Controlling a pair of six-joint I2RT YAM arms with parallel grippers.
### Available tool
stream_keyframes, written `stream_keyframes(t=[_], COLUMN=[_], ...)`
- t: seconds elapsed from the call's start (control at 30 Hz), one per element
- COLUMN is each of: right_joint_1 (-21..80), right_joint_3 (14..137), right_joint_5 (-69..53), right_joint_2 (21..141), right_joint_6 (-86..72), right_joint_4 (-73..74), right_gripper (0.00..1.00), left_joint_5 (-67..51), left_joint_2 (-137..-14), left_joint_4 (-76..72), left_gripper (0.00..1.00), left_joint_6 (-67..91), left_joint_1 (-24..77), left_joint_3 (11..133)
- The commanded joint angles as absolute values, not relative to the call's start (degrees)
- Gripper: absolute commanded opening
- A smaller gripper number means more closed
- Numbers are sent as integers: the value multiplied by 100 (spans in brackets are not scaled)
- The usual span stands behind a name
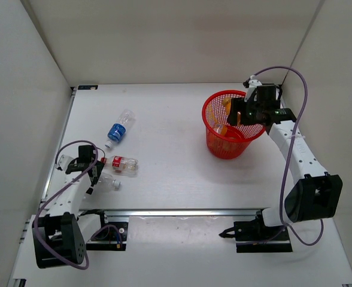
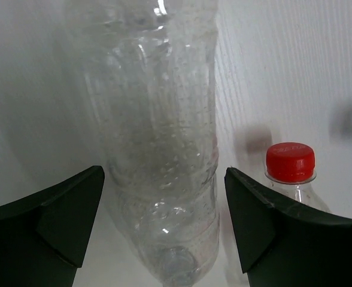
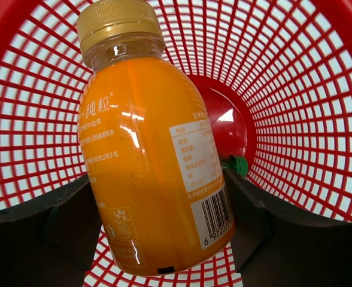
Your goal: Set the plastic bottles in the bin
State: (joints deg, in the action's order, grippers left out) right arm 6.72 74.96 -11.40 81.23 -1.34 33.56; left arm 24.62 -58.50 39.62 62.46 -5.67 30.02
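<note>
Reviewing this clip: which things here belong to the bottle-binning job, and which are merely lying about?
Job: red mesh basket; orange bottle held by right gripper; second orange bottle and green-capped bottle inside; blue-labelled bottle, red-labelled bottle, plain clear bottle on table.
Not job: only rig fittings: purple cables, metal rail.

A blue-labelled bottle [image 1: 117,130], a red-labelled bottle [image 1: 121,164] and a plain clear bottle [image 1: 109,183] lie on the table [image 1: 176,179], left; an orange bottle [image 3: 152,173] hangs tilted over the red mesh bin [image 1: 225,149].

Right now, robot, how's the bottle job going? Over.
Left end effector open, straddling plain clear bottle. Right end effector shut on orange bottle above red mesh basket. Drop path looks clear.
</note>
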Motion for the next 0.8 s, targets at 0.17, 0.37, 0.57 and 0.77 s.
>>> stream_keyframes(t=[0.17,0.37,0.57,0.77], right_joint_1=[614,756,861,484], right_joint_3=[7400,7663,8033,7928], right_joint_5=[-1125,-1046,-547,-510], right_joint_2=[7849,7673,7454,6857], right_joint_6=[-123,-44,141,0], right_joint_4=[3296,3401,3682,3885], right_gripper=[76,99,99,99], left_joint_5=[2241,2416,2803,3506], left_joint_2=[-6574,-6443,-5706,-4817], left_joint_4=[3033,2918,3435,3999], left_gripper=[95,70,38,38], left_joint_6=[6100,6064,5916,5468], left_joint_1=[-571,-589,-448,-282], left_joint_3=[2953,2927,3216,4014])
